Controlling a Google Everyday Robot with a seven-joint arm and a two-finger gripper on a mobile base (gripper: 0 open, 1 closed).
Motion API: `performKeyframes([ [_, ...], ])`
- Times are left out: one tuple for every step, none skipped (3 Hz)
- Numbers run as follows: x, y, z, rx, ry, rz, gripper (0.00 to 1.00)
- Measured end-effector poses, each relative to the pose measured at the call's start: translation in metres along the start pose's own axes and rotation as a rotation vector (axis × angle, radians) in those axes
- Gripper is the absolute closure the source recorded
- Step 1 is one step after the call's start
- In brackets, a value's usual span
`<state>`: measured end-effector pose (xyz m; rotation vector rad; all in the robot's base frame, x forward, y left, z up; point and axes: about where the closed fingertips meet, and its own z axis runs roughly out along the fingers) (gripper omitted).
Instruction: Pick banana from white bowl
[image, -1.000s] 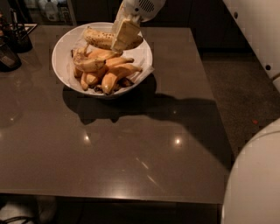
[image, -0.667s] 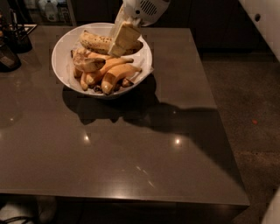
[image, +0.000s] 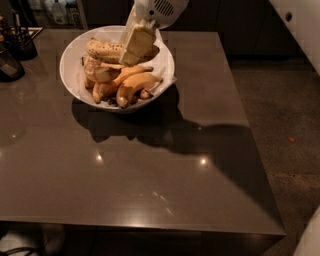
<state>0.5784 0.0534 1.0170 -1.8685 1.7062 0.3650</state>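
camera view, from the near side of a dark table. my gripper hangs over the far right part of the white bowl, its pale tip down among the fruit and at the banana. whether it is spread, pressed together or pinching the fruit i cannot tell, since the tip reads as one pale block. the banana, pale yellow with dark speckles, lies across the far side of the bowl; its middle is hidden behind my gripper. nearer in the bowl lie smooth orange-yellow bananas, and a short pale banana sits to their left. crinkled white paper shows along the right wall. my wrist is cut off by the top edge. at the far left stand two dark containers, partly cut off and hard to make out.
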Motion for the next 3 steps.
performKeyframes([
  [-0.015, 0.03, -0.013, 0.014, -0.032, 0.022, 1.0],
  [-0.015, 0.079, -0.004, -0.002, -0.027, 0.059, 1.0],
  [-0.016, 0.079, -0.005, 0.001, -0.029, 0.057, 1.0],
])
